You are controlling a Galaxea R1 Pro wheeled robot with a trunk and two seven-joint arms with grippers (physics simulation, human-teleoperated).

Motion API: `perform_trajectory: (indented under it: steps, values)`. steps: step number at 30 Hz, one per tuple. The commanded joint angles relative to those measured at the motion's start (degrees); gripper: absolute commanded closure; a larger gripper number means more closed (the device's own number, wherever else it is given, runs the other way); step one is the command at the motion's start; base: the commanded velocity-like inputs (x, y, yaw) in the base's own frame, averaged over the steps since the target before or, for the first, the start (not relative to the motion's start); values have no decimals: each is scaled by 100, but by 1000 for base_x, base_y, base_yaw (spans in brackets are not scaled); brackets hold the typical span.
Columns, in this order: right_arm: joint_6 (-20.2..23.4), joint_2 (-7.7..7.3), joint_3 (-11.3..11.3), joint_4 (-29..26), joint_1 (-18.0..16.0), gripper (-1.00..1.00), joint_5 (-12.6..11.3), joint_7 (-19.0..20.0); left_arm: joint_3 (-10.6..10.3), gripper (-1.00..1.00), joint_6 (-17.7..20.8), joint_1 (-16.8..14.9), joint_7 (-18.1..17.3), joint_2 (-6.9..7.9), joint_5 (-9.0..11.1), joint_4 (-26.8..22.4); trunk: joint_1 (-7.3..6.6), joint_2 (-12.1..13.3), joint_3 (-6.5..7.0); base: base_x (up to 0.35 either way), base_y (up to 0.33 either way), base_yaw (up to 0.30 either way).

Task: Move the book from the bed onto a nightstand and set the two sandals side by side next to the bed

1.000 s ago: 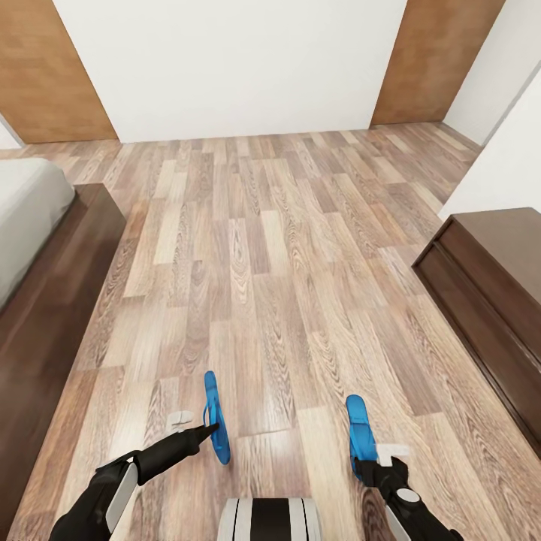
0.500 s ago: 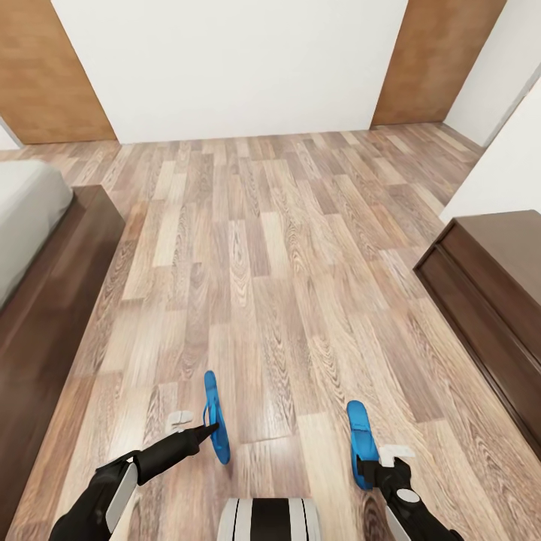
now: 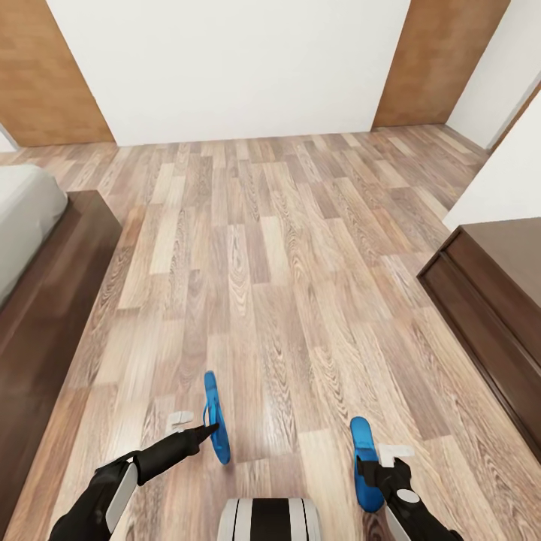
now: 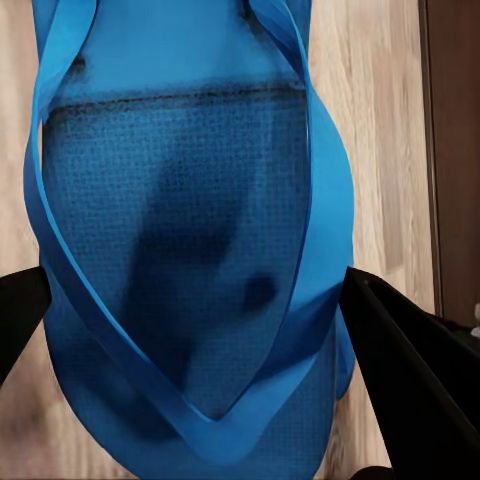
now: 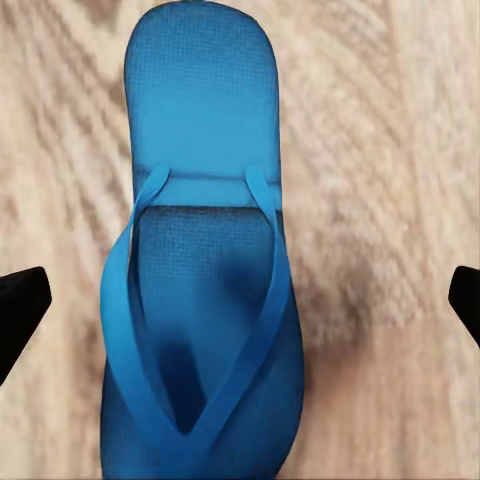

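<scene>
Head view of a bedroom with white walls and a light-brown wood-plank floor. The large low bed with a dark brown wooden frame and off-white mattress is lying along the left edge; a long dark brown wooden cabinet is standing at the right. The left black gripper is holding one thin, bright blue flip-flop sandal on edge above the floor, one black finger showing at each side of its sole in the left wrist view; its jaws are pinching this sandal. The right black gripper is sitting at the second bright blue flip-flop sandal, which is lying flat. In the right wrist view this second sandal is lying strap-side up between two black fingertips that are standing well clear of its edges: jaws spread. The two sandals are well apart, in mid-floor between bed and cabinet.
</scene>
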Motion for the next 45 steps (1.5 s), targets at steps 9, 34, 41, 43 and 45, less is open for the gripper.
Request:
perform_trajectory:
  steps: [9, 34, 41, 43, 45]
  values:
    - [-22, -7, 48, 3, -3, -100, -60, -41, 11, 100, 55, -2, -15, 0, 39, 2, 1, -1, -3, 31, 0, 0]
    - [-22, -6, 52, 11, -3, -100, -59, -38, 21, 100, 55, -2, -15, -1, 46, 2, 38, -20, -314, 0, 0, 0]
    - [-22, -7, 54, 11, -3, -100, -60, -41, 30, 100, 50, -2, -16, 0, 52, 2, 38, -20, -314, 0, 116, 0]
    - [-22, -7, 53, 9, -3, -100, -60, -41, 30, 100, 53, -2, -15, 0, 58, 4, 38, -20, -314, 0, 33, 0]
    - [-22, -7, 52, 7, -3, -100, -60, -40, 32, 100, 54, -2, -15, 0, 62, 9, 38, -20, -314, 0, 12, 0]
